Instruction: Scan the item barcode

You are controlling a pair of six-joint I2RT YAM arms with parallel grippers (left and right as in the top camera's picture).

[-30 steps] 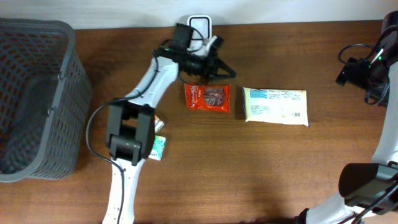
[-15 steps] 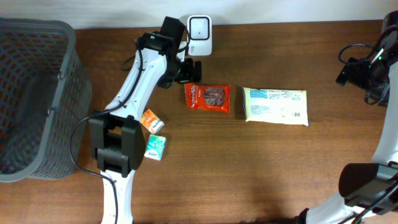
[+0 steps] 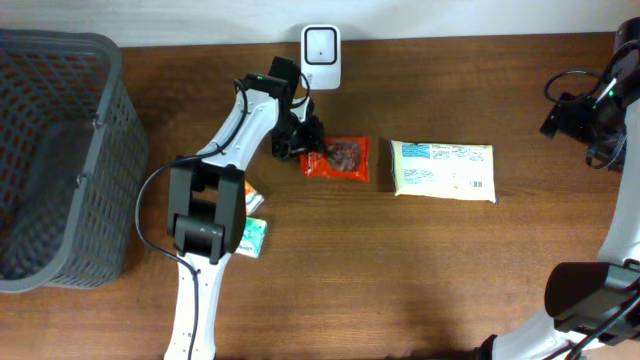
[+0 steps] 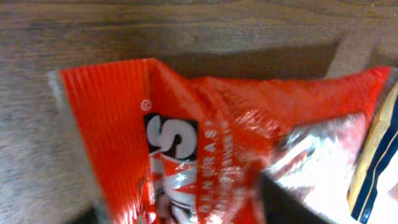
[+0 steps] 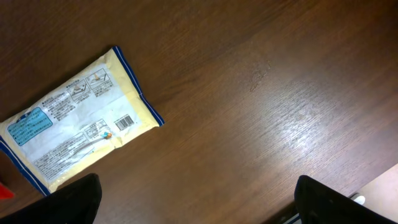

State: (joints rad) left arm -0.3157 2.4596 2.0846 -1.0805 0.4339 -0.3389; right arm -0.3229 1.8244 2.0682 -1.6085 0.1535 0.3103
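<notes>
A red snack packet [image 3: 345, 158] lies on the table below the white scanner [image 3: 321, 45]. My left gripper [image 3: 308, 150] is down on the packet's left end. In the left wrist view the red packet [image 4: 205, 124] fills the frame, blurred and crumpled, and bulges up between the dark fingers [image 4: 280, 202] of my left gripper [image 4: 186, 211], which is closing on it. My right gripper [image 5: 196, 199] stands wide open over bare wood at the far right [image 3: 565, 118], with nothing between its fingers.
A pale yellow packet [image 3: 443, 170] with a barcode [image 5: 125, 122] lies right of the red one. A grey basket [image 3: 60, 160] stands at the left edge. An orange box [image 3: 250, 195] and a green box [image 3: 250, 236] lie beside the left arm.
The left gripper left the scanner area, opened wide, came down on the red packet's left end and is closing in on it. The right arm has not moved.
</notes>
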